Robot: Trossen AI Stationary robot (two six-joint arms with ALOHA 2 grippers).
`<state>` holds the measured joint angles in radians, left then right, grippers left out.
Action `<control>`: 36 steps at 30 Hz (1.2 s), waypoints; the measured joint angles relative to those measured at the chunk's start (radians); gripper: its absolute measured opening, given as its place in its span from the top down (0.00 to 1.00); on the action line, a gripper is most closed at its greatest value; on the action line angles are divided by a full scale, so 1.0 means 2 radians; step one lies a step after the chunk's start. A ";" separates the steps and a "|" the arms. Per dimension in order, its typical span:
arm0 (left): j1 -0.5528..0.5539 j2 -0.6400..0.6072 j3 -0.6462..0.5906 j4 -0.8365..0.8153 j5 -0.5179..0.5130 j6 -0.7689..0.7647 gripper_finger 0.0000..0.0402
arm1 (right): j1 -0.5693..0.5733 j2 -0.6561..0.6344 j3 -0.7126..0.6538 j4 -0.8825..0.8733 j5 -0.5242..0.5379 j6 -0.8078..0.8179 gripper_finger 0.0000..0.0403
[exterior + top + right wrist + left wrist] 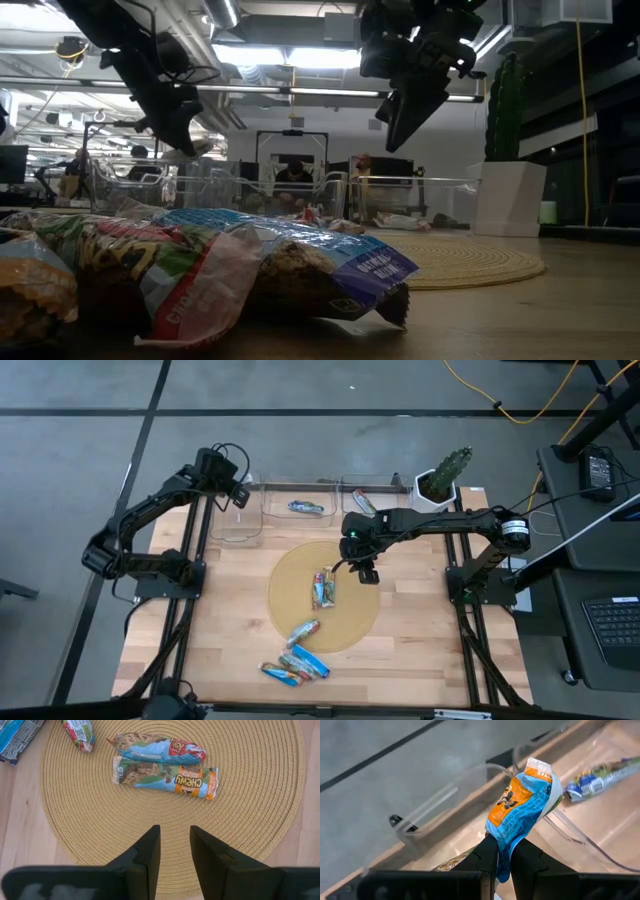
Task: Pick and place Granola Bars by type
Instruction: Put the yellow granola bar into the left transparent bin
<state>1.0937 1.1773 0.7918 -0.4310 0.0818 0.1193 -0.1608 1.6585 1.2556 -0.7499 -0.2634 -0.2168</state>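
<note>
Granola Bars in shiny wrappers: we see one blue-and-orange bar pinched in the left claw above the clear plastic bins, ready for sorting, while the right claw, narrowly open, hovers over two bars on the round tan woven mat on the desk

Both arms are matte black, built of slim tubular links joined by chunky rounded joints, with black cables looping loosely along them. The right arm carries a silvery ring at one joint. Each gripper ends in two flat, dark, blade-like fingers with squared tips.
</note>
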 joint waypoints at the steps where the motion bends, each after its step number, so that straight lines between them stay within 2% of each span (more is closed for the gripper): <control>1: -0.003 0.004 0.000 -0.001 0.000 0.002 0.92 | 0.000 0.000 0.000 0.002 0.000 0.000 0.73; 9: -0.030 0.055 -0.003 -0.012 -0.001 0.010 0.92 | 0.000 0.000 0.000 0.011 0.000 0.000 0.73; 16: -0.031 0.094 -0.043 0.020 -0.004 -0.014 0.92 | 0.000 0.000 0.000 0.011 0.001 0.002 0.73; 29: -0.036 0.098 -0.065 0.028 0.008 -0.028 0.92 | 0.000 0.000 0.000 0.011 0.000 0.002 0.73; 33: -0.036 0.098 -0.065 0.027 0.010 -0.032 0.88 | 0.000 0.000 0.000 0.011 0.000 0.002 0.73; 36: -0.036 0.097 -0.065 0.023 0.020 -0.028 0.82 | 0.000 0.000 0.000 0.011 0.000 0.002 0.73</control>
<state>1.0214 1.3720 0.6617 -0.3842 0.1225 0.0624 -0.1608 1.6585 1.2556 -0.7284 -0.2626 -0.2133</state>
